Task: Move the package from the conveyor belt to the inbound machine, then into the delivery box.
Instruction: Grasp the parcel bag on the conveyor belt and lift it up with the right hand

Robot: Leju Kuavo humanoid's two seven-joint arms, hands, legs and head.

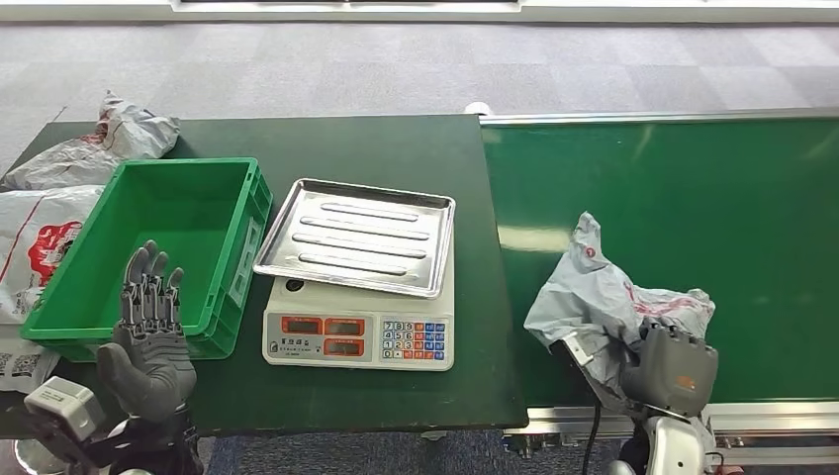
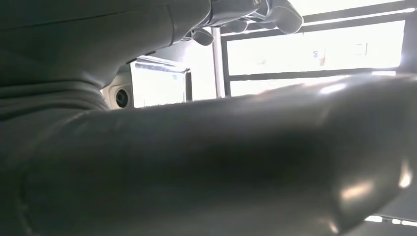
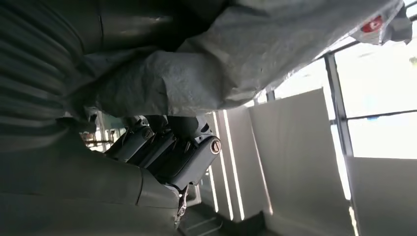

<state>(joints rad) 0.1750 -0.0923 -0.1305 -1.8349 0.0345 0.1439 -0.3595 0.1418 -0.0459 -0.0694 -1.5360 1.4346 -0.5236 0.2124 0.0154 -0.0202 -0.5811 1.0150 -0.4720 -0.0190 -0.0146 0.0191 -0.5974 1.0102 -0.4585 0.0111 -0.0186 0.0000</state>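
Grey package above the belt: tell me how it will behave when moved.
The grey package is a crumpled plastic mailer, so it will likely flop and sag. It looks thin and loosely filled, probably light. The film could slip where the right robot hand grips just its near edge over the conveyor belt.

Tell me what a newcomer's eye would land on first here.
Probably the crumpled grey package above the green conveyor belt at right, gripped by the right hand. Next, the shiny metal tray atop the scale mid-table, and the bright green box with the left hand raised before it.
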